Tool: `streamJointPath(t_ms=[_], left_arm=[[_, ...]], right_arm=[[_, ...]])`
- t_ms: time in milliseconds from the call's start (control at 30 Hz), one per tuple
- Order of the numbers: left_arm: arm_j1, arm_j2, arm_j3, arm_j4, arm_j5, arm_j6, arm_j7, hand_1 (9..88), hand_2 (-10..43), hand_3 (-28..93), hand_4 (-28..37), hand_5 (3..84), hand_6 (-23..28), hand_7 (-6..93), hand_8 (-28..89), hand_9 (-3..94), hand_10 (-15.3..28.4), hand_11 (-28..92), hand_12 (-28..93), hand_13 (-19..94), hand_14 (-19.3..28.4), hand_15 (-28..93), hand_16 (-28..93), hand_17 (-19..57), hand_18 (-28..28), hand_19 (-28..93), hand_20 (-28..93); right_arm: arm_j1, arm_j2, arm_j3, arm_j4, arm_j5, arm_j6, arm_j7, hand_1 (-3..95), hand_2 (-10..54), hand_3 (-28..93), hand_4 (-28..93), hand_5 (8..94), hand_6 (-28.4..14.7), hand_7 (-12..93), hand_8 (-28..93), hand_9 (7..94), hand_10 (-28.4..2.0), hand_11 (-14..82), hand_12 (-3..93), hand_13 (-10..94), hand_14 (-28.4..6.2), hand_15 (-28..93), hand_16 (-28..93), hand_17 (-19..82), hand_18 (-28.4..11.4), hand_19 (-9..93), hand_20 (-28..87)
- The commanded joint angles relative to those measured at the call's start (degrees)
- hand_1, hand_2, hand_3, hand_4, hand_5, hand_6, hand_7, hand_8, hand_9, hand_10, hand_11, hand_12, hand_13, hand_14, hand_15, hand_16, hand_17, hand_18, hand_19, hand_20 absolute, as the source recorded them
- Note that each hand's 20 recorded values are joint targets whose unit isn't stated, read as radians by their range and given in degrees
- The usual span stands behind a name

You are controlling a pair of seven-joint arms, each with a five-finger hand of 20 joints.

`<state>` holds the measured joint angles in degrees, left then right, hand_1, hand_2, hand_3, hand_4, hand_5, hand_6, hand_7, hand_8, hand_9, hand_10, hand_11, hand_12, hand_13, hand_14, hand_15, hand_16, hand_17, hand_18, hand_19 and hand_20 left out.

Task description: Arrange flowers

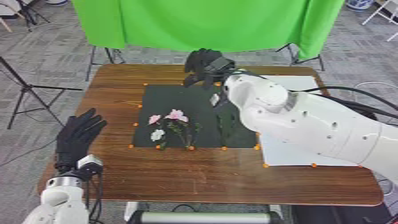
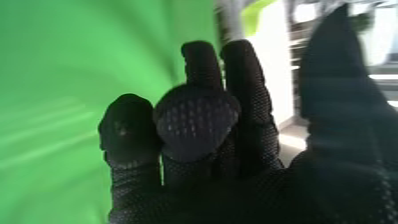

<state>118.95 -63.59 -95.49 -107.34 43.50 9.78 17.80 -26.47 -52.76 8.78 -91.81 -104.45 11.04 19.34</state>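
Left hand (image 1: 76, 137): fingers extended, slightly spread, empty; beside the brown wooden surface (image 1: 169, 177). Right of those fingers: white flower (image 1: 157, 135), small pink flower (image 1: 155, 119) and larger pink blossom (image 1: 176, 115), with leafy stems, lying on black sheet (image 1: 160, 97), nearer the robot than the right hand's fingers. Right hand (image 1: 210, 66): fingers loosely open, one bent forward, empty; above the sheet's far edge. Robot-side of these fingers: green stems (image 1: 227, 125). Right of them: white sheet (image 1: 286, 150), partly under the arm.
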Motion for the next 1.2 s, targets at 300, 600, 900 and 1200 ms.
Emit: streamJointPath(t_ms=[300, 600, 900, 1200], left_arm=[[2.3, -0.41, 1.04, -1.95, -0.11, 2.61, 1.59, 17.1, -3.4, 72, -28.3, 48.2, 4.8, 11.3, -7, 46.2, 13.0, 19, 12, 39, 17.5, 23, 1, 9.7, 13.2, 7, 18], [1.7, -0.53, 1.54, -1.83, 0.21, 2.1, 1.4, 17.2, -3.2, 72, -28.3, 48.3, 4.8, 11.3, -7, 46.2, 13.2, 19, 12, 38, 17.6, 23, 1, 9.7, 13.2, 7, 18], [2.0, -0.89, 1.68, -1.84, 0.3, 1.92, 1.22, 17.1, -3.2, 72, -28.3, 48.3, 4.8, 11.4, -7, 46.2, 13.2, 19, 12, 38, 17.6, 23, 1, 9.6, 13.2, 7, 18], [2.4, -0.8, 1.45, -1.96, 0.32, 1.88, 0.56, 17.2, -3.1, 72, -28.3, 48.2, 4.8, 11.4, -7, 46.2, 13.1, 19, 12, 38, 17.6, 23, 1, 9.6, 13.2, 7, 18]], right_arm=[[-3.8, 17.3, 6.8, 2.9, 0.0, -13.8, 13.2, 19.1, -9.5, 63, -17, 45.6, -1.7, 9, -6, 51.4, -18.6, 6.6, 14.2, 79, -7.7, 65, 28, 52, -19.0, 93, 48], [-7.1, 14.7, 5.6, 4.5, -1.3, -11.6, 12.4, 23.8, -9.5, 65, -17, 49.1, -1.0, 11, -7, 59.8, -16.0, 11.1, 17.9, 81, -7.2, 65, 27, 53, -19.1, 93, 48], [-10.6, 13.6, 5.8, 6.1, -2.8, -4.6, 11.8, 28.5, -9.5, 69, -18, 55.4, 0.5, 15, -9, 67.8, -13.8, 17.1, 19.3, 84, -5.6, 66, 27, 57, -17.6, 93, 51], [-14.6, 13.6, 5.4, 6.6, -3.7, -6.4, 12.5, 32.1, -9.5, 70, -18, 58.0, 1.6, 17, -10, 70.0, -12.7, 18.3, 18.9, 85, -5.1, 66, 27, 58, -17.2, 93, 51]])
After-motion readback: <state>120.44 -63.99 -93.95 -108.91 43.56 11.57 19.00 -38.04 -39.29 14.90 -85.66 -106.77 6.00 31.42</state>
